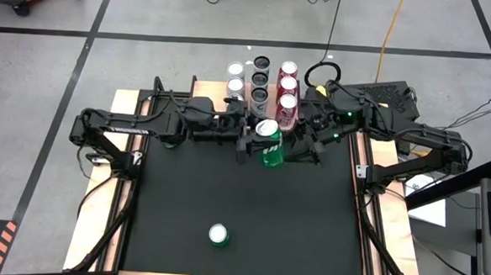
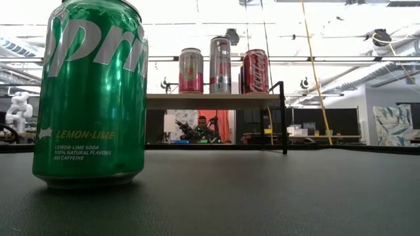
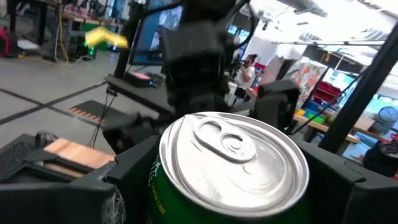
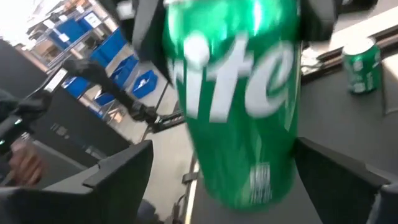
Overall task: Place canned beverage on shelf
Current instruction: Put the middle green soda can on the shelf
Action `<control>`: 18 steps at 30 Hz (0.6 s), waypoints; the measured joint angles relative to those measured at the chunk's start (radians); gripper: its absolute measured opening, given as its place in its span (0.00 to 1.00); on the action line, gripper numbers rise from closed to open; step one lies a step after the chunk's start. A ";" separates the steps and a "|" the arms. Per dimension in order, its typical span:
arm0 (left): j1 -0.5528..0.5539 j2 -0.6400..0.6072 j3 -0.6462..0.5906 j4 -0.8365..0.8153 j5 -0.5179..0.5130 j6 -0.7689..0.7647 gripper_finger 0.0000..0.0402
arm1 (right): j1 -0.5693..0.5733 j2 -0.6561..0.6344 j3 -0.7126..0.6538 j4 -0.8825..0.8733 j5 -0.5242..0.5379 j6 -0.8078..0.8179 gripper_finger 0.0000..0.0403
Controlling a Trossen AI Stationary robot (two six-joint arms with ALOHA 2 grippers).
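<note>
A green lemon-lime soda can of thin aluminium point(image 1: 270, 144) is held above the black table point(image 1: 251, 197), just in front of the low wood-topped shelf point(image 1: 204, 88), with both grippers at it. The left gripper point(image 1: 251, 143) pinches the can's cylindrical wall, while the right gripper point(image 1: 295, 145) stands with fingers spread on either side of it, apparently not gripping. The can looks rigid yet dentable, smooth and slippery, probably moderately heavy if full; mid-height on the wall seems the surest hold.
</note>
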 joint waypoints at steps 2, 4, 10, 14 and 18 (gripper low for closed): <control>0.002 -0.013 0.000 0.004 0.008 0.003 0.74 | 0.003 -0.012 -0.001 -0.014 -0.019 0.002 0.90; 0.005 -0.037 0.000 -0.010 0.013 0.015 0.74 | 0.003 -0.025 -0.002 -0.019 -0.049 0.003 0.90; 0.026 -0.109 0.001 -0.006 0.079 0.067 0.74 | 0.005 -0.047 -0.002 -0.019 -0.031 0.000 0.90; 0.052 -0.163 0.001 -0.001 0.154 0.077 0.74 | 0.004 -0.036 -0.002 0.007 0.052 0.050 0.90; 0.077 -0.203 0.001 0.003 0.228 0.075 0.74 | 0.019 -0.007 -0.002 0.138 0.092 0.089 0.90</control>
